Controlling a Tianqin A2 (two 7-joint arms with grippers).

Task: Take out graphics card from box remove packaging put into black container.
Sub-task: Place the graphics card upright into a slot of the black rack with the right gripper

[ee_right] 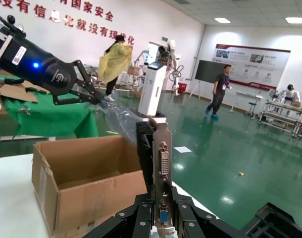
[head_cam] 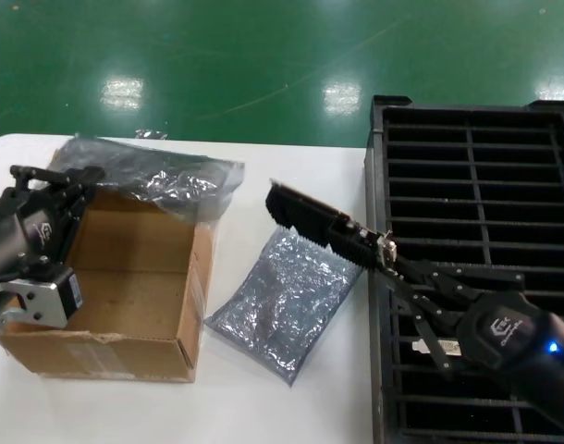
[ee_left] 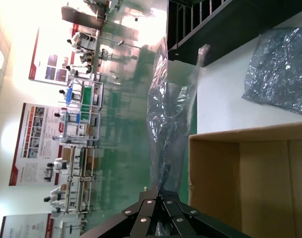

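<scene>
Holding graphics card, right claw above black container.

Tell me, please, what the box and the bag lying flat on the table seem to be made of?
The box looks like brown corrugated cardboard, matte, with pale tape on its front. The flat bag appears to be thin translucent grey plastic film, probably antistatic: it is crinkled and glints with many small highlights.
</scene>
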